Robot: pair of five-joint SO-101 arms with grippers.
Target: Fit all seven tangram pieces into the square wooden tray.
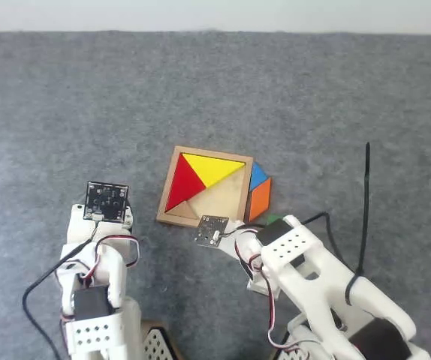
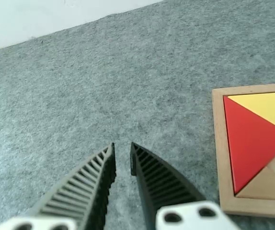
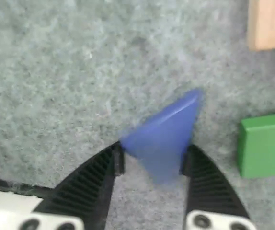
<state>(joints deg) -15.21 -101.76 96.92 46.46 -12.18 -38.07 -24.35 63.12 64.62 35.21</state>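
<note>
The square wooden tray (image 1: 169, 196) lies slightly turned on the table (image 1: 65, 112), holding a red triangle (image 1: 183, 186) and a yellow triangle (image 1: 212, 168) edge to edge. A blue piece (image 1: 258, 176) and an orange piece (image 1: 259, 201) lie against its outer side, with a green piece (image 3: 264, 143) nearby. A periwinkle triangle (image 3: 164, 136) lies between the open jaws of the right tool (image 3: 152, 158).

My high camera is fixed above the grey worktop (image 1: 88, 97) and looks down from behind the left arm (image 1: 99, 277) and the right arm (image 1: 313, 277), far enough to hold the whole wooden tray (image 1: 172, 169). The left wrist camera sits behind its own jaws and looks forward and down along them, low over the worktop; with the high view it shares the tray's side with the red piece (image 2: 250, 139). The right wrist camera looks steeply down from very near, the blue piece (image 3: 164, 139) large between its jaws; with the high view it shares one tray corner and the green piece (image 3: 264, 143).
</note>
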